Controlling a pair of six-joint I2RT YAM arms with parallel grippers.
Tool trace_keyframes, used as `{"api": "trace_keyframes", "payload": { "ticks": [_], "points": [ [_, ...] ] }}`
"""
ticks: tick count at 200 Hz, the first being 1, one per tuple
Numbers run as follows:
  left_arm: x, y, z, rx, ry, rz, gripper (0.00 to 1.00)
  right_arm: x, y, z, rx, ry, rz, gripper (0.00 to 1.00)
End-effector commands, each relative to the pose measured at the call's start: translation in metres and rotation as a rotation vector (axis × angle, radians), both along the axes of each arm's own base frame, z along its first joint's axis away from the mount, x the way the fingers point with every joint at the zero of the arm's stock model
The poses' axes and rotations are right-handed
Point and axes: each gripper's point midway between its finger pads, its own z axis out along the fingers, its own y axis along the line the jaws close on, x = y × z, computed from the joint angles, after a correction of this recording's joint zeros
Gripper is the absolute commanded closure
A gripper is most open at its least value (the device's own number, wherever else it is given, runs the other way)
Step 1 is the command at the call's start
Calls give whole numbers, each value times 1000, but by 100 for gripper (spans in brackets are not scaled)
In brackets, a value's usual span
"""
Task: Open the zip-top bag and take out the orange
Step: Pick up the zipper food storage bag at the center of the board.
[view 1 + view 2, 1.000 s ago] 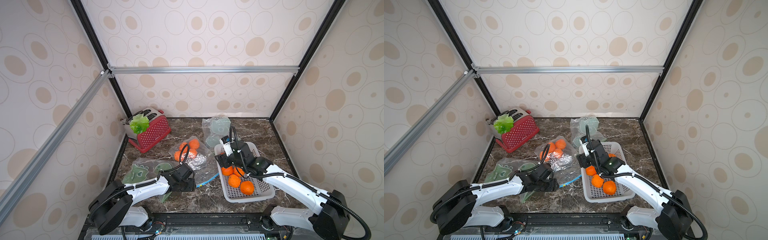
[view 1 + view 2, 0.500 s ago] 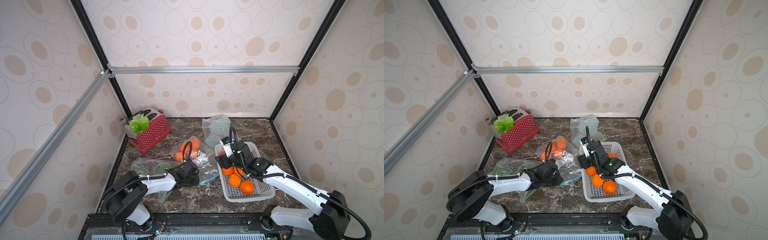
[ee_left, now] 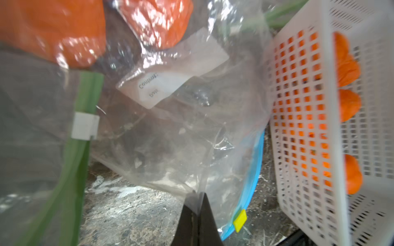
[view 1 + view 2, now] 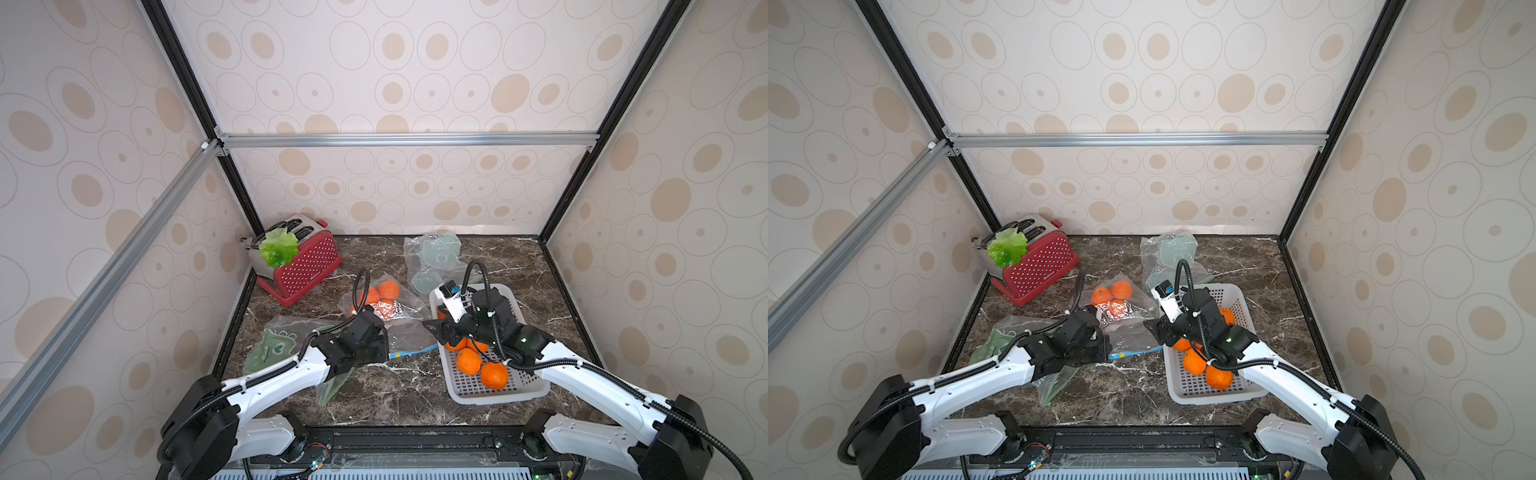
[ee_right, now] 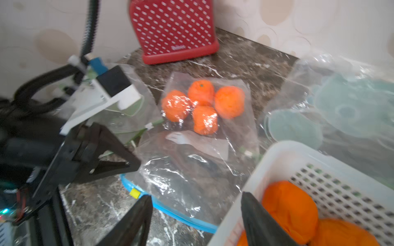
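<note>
Left hand (image 3: 197, 204) pinched shut on the zip-top bag (image 3: 181, 132) beside its blue zip; right hand (image 5: 196, 197), wide and empty, best takes the yellow slider (image 5: 135, 193) while left anchors; oranges (image 5: 202, 106) sit bagged mid-counter (image 5: 234, 59).

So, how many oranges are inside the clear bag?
4, bunched together in the bag: orange one nearest the toaster, orange two nearest the basket, orange three toward the left gripper, orange four opposite it. None seems hidden.

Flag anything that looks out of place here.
A lettuce leaf lies draped over the slots of the toaster in the back left corner. A leaf does not belong on a toaster. Nothing else stands out.
</note>
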Motion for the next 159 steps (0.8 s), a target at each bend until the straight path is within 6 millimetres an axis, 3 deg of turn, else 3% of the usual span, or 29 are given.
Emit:
{"api": "trace_keyframes", "payload": {
  "ticks": [1,19,110,159],
  "points": [
    [-2,21,22,11,13,-16,100,-29,29,30,98,-166,291,32],
    [-3,28,39,-13,6,-33,100,-38,35,31,113,-285,380,30],
    [10,16,91,-154,18,-135,100,-71,79,16,-3,-636,754,26],
    [19,22,101,-191,18,-129,100,-57,104,-1,-134,-757,724,34]
  ]
}}
